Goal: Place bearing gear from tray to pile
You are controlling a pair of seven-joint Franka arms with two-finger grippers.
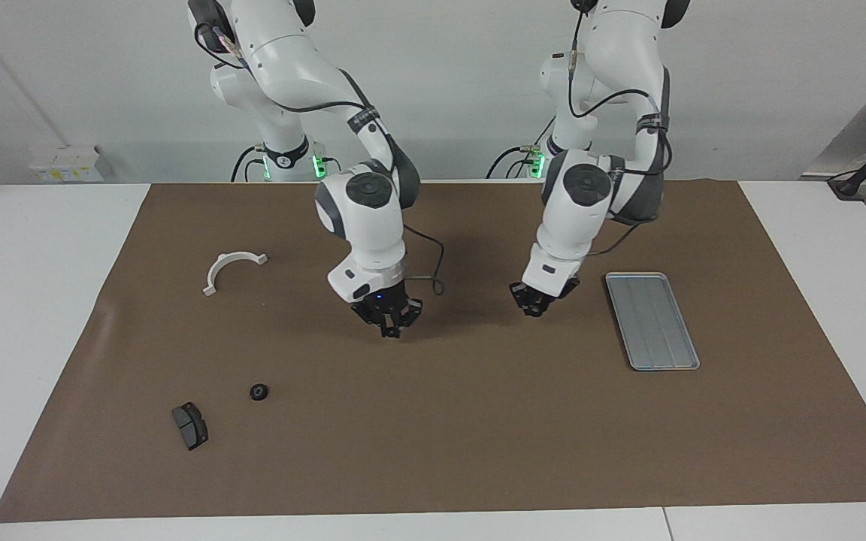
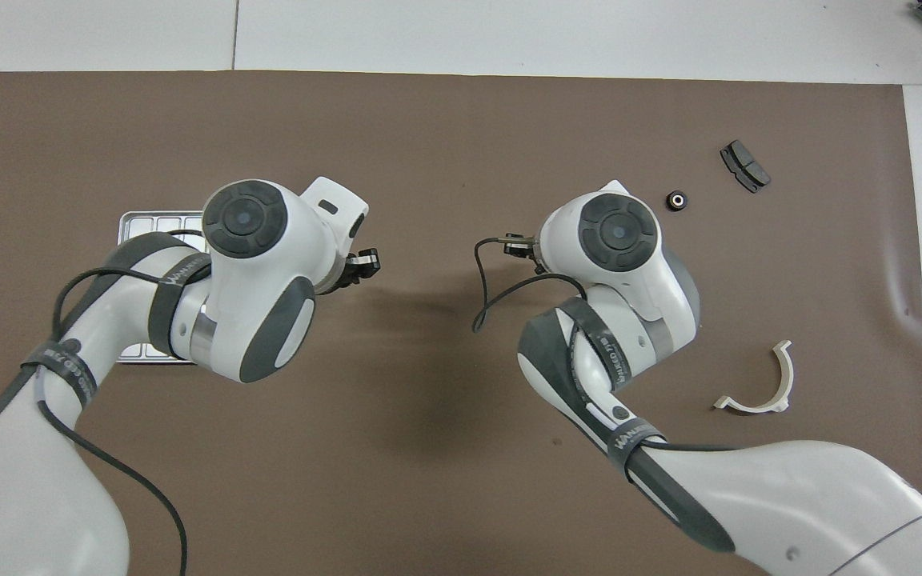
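While both hang over bare mat, left claw and right claw grips are unreadable.

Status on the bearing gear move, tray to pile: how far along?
Not done yet: the tray shows bare ribs, and a black bearing gear lies on the mat beside a brake pad, farther from the robots than the white bracket. In hand: the left gripper hangs over the mat beside the tray, load unclear; the right gripper is over mid-mat. Left: most likely a bearing gear.
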